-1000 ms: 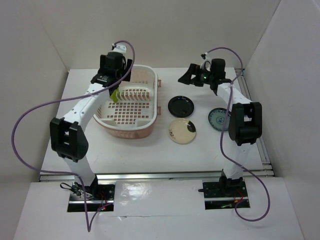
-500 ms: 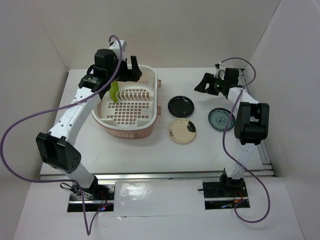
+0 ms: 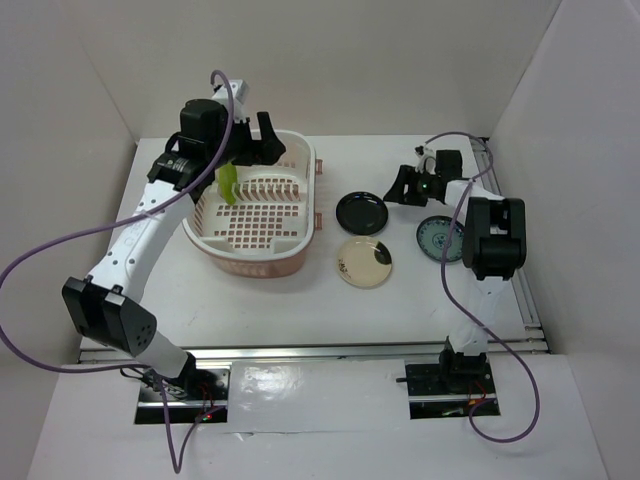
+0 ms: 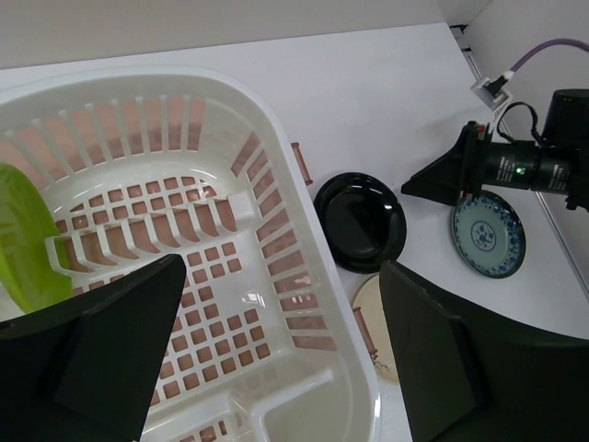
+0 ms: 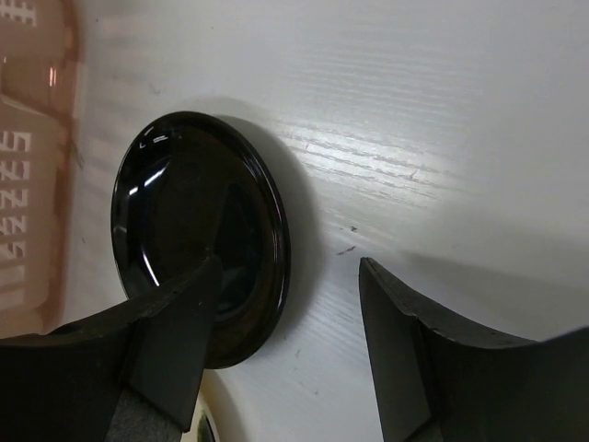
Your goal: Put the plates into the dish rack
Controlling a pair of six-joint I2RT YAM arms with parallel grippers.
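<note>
- Left tool (image 4: 281,269): above the rack (image 3: 258,258), spread, empty.
- Green plate (image 3: 229,184): on edge inside the rack, far-left end.
- Right tool (image 5: 290,267): spread, low at the black plate (image 3: 362,211), just right of the rack.
- Cream plate (image 3: 364,262), teal plate (image 3: 432,238): flat, right of the rack.

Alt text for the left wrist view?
Open left gripper hovers over the dish rack; a lime green plate stands on edge at its left. On the table, the right gripper points at a black plate, a teal-blue plate beside it.
</note>
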